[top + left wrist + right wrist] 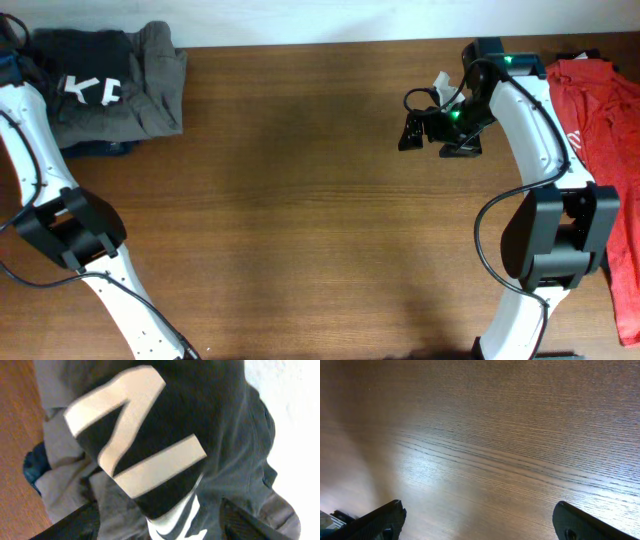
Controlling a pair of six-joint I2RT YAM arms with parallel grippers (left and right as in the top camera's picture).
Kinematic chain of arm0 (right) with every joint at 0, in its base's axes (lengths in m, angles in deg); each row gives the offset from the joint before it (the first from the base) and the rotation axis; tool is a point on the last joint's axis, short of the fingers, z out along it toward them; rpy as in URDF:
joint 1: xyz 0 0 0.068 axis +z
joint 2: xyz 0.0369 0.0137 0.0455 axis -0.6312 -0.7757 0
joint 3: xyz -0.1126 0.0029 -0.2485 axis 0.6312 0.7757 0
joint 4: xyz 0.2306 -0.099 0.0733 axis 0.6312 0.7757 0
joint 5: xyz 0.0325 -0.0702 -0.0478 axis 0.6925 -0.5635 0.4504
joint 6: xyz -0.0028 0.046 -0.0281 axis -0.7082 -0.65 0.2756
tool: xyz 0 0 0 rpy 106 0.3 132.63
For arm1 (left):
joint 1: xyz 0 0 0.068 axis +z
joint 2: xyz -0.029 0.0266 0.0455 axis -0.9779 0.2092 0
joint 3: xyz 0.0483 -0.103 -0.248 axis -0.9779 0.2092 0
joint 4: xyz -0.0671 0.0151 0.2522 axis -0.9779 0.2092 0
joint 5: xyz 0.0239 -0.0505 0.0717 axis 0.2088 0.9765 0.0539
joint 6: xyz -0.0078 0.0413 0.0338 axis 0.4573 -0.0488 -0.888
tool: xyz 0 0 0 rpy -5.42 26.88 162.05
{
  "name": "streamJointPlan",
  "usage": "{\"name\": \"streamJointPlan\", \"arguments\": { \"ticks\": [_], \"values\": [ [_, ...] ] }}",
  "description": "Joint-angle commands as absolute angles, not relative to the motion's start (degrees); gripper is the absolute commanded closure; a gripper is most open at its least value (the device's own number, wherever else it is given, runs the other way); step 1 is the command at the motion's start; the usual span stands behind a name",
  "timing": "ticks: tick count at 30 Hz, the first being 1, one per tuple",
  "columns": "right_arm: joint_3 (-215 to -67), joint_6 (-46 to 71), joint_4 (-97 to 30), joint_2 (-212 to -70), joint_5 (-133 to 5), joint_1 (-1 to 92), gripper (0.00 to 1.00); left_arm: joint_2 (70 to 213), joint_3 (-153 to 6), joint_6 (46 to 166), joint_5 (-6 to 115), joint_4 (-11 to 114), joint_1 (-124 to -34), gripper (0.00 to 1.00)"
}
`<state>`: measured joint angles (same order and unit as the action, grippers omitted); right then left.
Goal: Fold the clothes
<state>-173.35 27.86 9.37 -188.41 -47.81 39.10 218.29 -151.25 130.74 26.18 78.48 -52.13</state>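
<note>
The clothes lie in two places. A folded black T-shirt (pixel 88 75) with white lettering rests on a grey garment (pixel 160 90) at the table's far left corner. A red T-shirt (pixel 600 110) lies crumpled at the right edge. In the left wrist view the black T-shirt (pixel 200 420) fills the middle of the frame. My left gripper (pixel 162 527) hovers just over it, jaws apart, with the cloth lying loose beneath them. My right gripper (pixel 420 128) stands open over bare wood at the back right, nothing between its fingers (pixel 380 520).
A dark blue cloth (pixel 100 148) pokes out under the grey garment. The brown wooden table (pixel 300 200) ends at a white wall (pixel 295 410) just behind the stack. The right arm's base (pixel 560 230) stands beside the red T-shirt.
</note>
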Motion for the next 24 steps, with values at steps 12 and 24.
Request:
{"name": "streamJointPlan", "arguments": {
  "ticks": [12, 24],
  "values": [
    [-173.0, 28.0, 8.4, -188.8, -46.8, 38.8, 0.01, 219.5, -152.0, 126.5, 32.1, 82.9, -57.2, 0.28],
    [-173.0, 28.0, 9.5, -188.8, -46.8, 38.8, 0.01, 223.5, -152.0, 126.9, 23.7, 80.8, -58.9, 0.29]
  ]
}}
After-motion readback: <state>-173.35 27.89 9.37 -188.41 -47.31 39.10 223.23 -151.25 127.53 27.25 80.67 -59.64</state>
